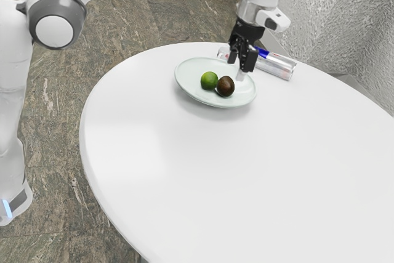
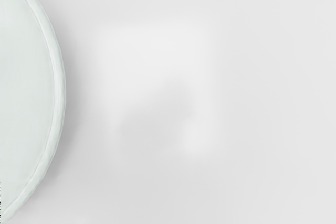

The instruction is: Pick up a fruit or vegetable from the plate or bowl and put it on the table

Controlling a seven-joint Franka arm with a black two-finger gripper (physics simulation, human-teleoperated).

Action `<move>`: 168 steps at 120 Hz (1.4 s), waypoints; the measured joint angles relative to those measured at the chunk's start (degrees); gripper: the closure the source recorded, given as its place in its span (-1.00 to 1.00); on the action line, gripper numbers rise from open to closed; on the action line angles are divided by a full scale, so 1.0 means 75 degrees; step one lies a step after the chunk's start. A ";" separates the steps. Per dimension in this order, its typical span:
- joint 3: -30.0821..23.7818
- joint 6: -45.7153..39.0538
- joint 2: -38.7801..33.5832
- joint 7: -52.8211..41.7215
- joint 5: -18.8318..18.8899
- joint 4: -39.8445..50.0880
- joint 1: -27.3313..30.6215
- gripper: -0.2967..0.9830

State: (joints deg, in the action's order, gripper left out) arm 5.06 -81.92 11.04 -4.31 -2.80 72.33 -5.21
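"Hovering where, exactly?"

"I'm holding my claw (image 1: 240, 67) above the table (image 1: 240, 177), near the plate (image 1: 196, 69). Its two fingers are standing apart, with a gap showing between them."

"And where is the fruit sitting?"

"The green lime (image 1: 209, 80) and the dark avocado (image 1: 226, 87) are both resting on the plate, side by side near its middle."

"How are the edges looking?"

"In my wrist view, the plate's rim is curving past, and white tabletop is spreading outward from it. In the exterior view, a can (image 1: 278, 65) is lying close behind me, near the table's far edge, while the widest room is opening toward the camera and the exterior view's right."
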 joint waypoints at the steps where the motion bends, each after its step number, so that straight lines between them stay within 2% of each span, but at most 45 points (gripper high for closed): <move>1: 0.0004 -0.0028 0.0021 0.0000 -0.0005 0.0000 0.0008 -0.53; 11: 0.0020 -0.0271 0.0334 -0.0005 -0.0048 -0.0038 0.0026 -0.53; 25: 0.0066 -0.0405 0.0284 -0.0012 -0.0051 -0.0287 0.0014 -0.53; 66: 0.0379 0.0318 -0.0074 -0.0176 0.0152 -0.0298 0.0376 -0.53; 84: 0.0781 0.0624 -0.0477 -0.0305 0.0410 0.0316 0.0462 -0.53; 115: 0.1203 -0.0506 -0.1225 -0.0757 0.0610 0.2203 0.0292 -0.53; 144: 0.1672 -0.1456 -0.1529 -0.1550 0.1302 0.2406 0.0472 -0.53; 156: 0.1868 -0.2020 -0.1463 -0.2093 0.1361 0.2642 0.0602 -0.53; 168: 0.1898 -0.2480 -0.1193 -0.2564 0.1156 0.2690 0.0928 -0.53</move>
State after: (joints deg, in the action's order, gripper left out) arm 19.30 -100.52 2.09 -23.54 5.86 92.51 1.75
